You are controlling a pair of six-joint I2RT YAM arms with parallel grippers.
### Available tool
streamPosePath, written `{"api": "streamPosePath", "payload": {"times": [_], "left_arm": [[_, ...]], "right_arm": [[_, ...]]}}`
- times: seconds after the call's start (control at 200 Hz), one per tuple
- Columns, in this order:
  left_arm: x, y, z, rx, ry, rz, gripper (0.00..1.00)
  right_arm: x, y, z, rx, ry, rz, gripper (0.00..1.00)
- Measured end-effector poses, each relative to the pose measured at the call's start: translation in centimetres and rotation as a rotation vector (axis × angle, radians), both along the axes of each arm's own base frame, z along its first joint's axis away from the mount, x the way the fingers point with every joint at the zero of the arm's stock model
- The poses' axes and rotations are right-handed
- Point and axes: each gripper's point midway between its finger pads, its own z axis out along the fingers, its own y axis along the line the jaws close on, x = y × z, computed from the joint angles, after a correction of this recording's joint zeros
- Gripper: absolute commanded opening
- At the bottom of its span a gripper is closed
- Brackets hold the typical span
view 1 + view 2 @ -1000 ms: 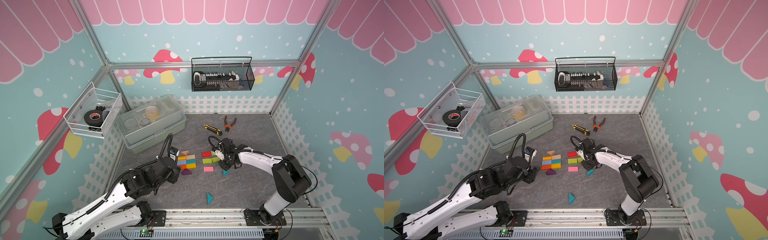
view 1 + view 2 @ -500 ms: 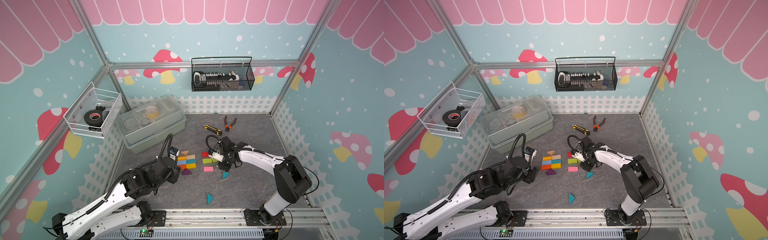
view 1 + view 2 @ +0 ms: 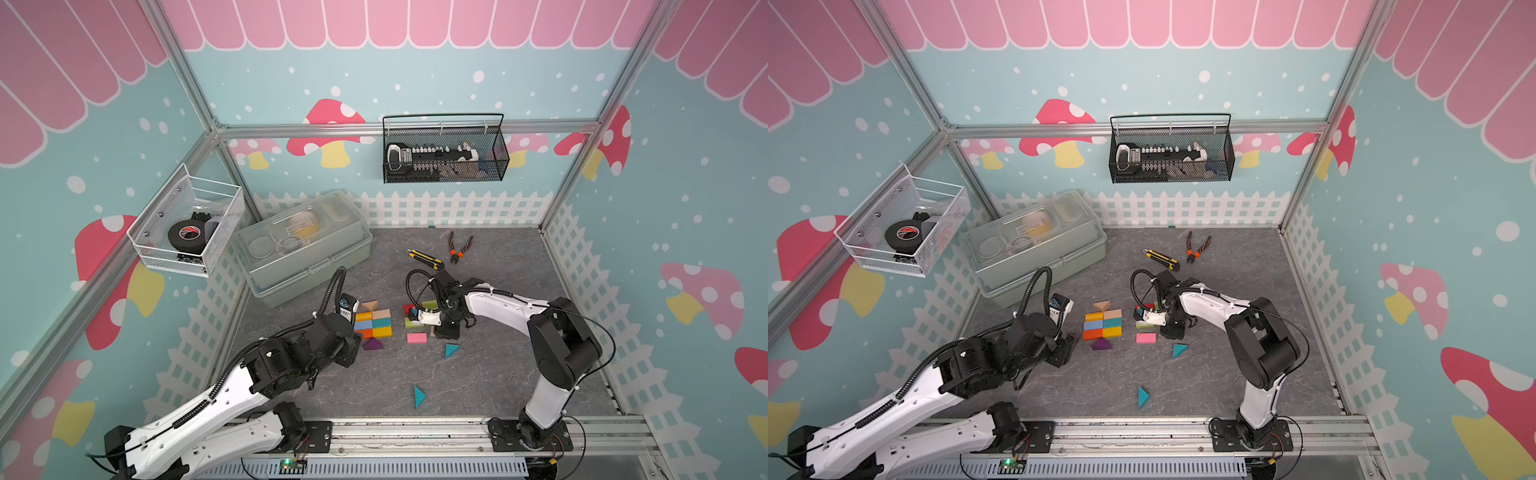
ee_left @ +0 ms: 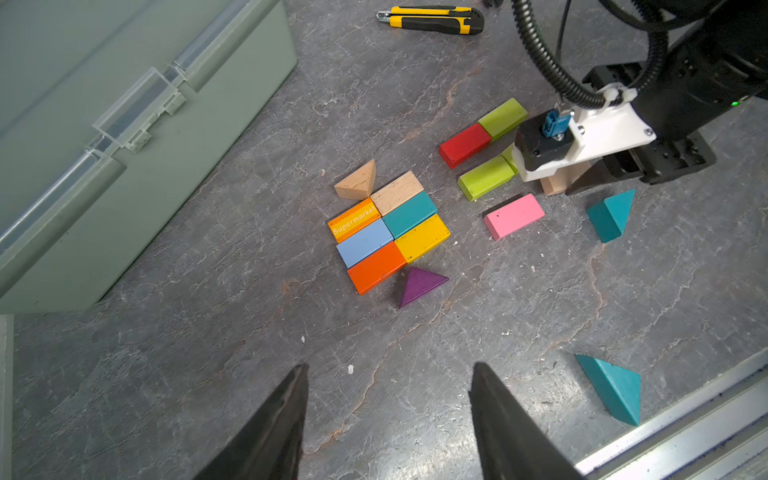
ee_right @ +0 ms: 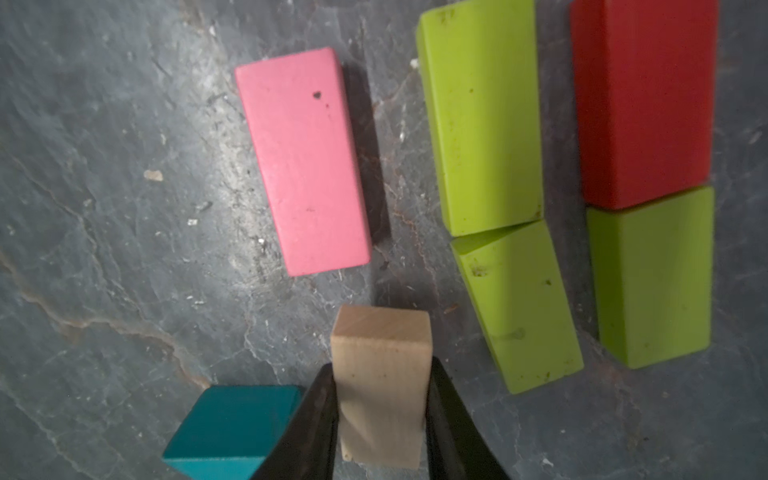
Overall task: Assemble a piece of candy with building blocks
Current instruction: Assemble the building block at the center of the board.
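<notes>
Blocks lie on the grey table (image 3: 498, 374): six flat ones packed into a rectangle (image 4: 388, 230) with a tan wedge (image 4: 357, 183) at one end and a purple wedge (image 4: 419, 284) at the other. The right gripper (image 5: 380, 399) has its fingers (image 5: 316, 415) pressed against both sides of an upright tan block (image 5: 382, 374), just beside the pink block (image 5: 303, 162) and a teal wedge (image 5: 232, 428). The left gripper (image 4: 388, 415) hangs over bare table, fingers spread apart, holding nothing.
</notes>
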Motion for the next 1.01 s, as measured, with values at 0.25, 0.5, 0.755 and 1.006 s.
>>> {"api": "streamPosePath", "payload": {"times": [0.25, 0.5, 0.755, 1.006], "left_arm": [[0.06, -0.08, -0.25, 0.009, 0.007, 0.0, 0.62], [0.06, -0.08, -0.23, 0.009, 0.007, 0.0, 0.62], [0.06, -0.08, -0.25, 0.009, 0.007, 0.0, 0.62], [0.1, -0.14, -0.38, 0.014, 0.011, 0.0, 0.62]], "right_arm": [[-0.31, -0.16, -0.26, -0.022, 0.012, 0.097, 0.36], [-0.19, 0.16, -0.33, -0.025, 0.011, 0.135, 0.41], [-0.09, 0.01, -0.33, -0.034, 0.003, 0.142, 0.43], [-0.06, -0.25, -0.75, -0.053, 0.007, 0.148, 0.4]]}}
